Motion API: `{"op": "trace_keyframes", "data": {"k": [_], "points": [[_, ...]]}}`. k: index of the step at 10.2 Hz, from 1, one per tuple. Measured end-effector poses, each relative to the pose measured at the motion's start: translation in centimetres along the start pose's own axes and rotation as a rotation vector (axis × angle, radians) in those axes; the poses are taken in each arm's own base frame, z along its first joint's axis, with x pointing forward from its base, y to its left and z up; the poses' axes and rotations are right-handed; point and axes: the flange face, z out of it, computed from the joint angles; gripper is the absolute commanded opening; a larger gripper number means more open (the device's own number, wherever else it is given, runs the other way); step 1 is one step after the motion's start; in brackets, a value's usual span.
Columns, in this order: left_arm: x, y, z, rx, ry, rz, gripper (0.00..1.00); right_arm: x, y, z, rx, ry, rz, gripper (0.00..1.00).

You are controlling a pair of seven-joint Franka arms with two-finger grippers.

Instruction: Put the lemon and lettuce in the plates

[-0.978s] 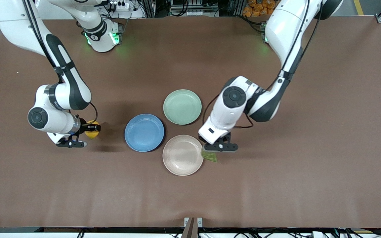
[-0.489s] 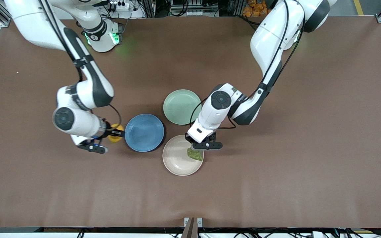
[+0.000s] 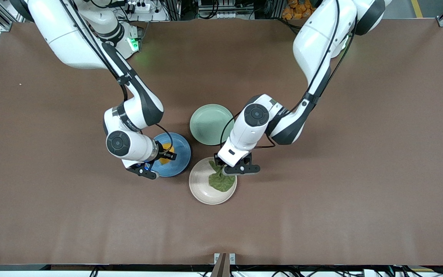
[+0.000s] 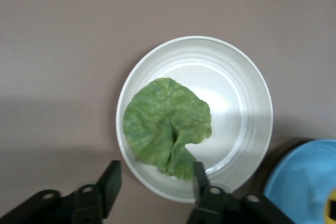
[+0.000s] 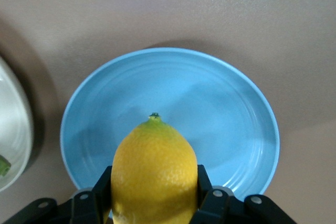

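Note:
The lettuce (image 3: 221,181) lies spread flat in the pale beige-pink plate (image 3: 200,193). In the left wrist view the lettuce (image 4: 165,124) covers about a third of that plate (image 4: 252,103). My left gripper (image 3: 221,164) is open over the plate's rim, with its jaws wide apart (image 4: 155,174) and one finger beside the leaf's stem end. My right gripper (image 3: 164,154) is shut on the lemon (image 3: 166,149) and holds it over the blue plate (image 3: 179,156). In the right wrist view the lemon (image 5: 153,166) fills the jaws (image 5: 153,184) above the blue plate (image 5: 220,103).
A pale green plate (image 3: 210,124) sits beside the other two, farther from the front camera, with nothing in it. The blue plate's edge shows in the left wrist view (image 4: 304,182). The beige plate's edge shows in the right wrist view (image 5: 10,129). Bare brown table lies all around.
My right gripper carried the lemon from beside the blue plate to over it. My left gripper opened, and the lettuce has dropped and spread out in the beige plate.

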Motion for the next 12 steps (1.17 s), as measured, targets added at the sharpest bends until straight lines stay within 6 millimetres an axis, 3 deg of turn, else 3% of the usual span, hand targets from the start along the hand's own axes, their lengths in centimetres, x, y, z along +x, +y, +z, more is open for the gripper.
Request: {"op": "trace_keyframes", "data": {"k": [2, 4, 6, 9, 10, 12], "points": [[1.9, -0.6, -7.6, 0.051, -0.006, -0.019, 1.0, 0.1, 0.1, 0.8, -0.004, -0.01, 0.002, 1.0], [4.6, -4.0, -16.6, 0.114, -0.011, -0.078, 1.0, 0.4, -0.1, 0.2, 0.005, 0.0, 0.003, 1.0], [5.9, -8.1, -24.7, 0.17, -0.025, -0.092, 1.0, 1.5, -0.6, -2.3, 0.029, 0.026, 0.007, 1.0], [7.8, -16.4, -33.0, 0.233, -0.076, 0.039, 1.0, 3.3, 0.8, -9.0, 0.007, -0.003, 0.002, 1.0], [8.3, -19.4, -35.2, 0.248, -0.093, 0.054, 1.0, 4.0, 2.5, -12.3, 0.008, 0.005, -0.029, 1.0], [8.2, -22.9, -38.3, 0.268, -0.11, 0.032, 1.0, 5.4, 9.1, -19.9, -0.006, 0.03, -0.096, 1.0]]}}
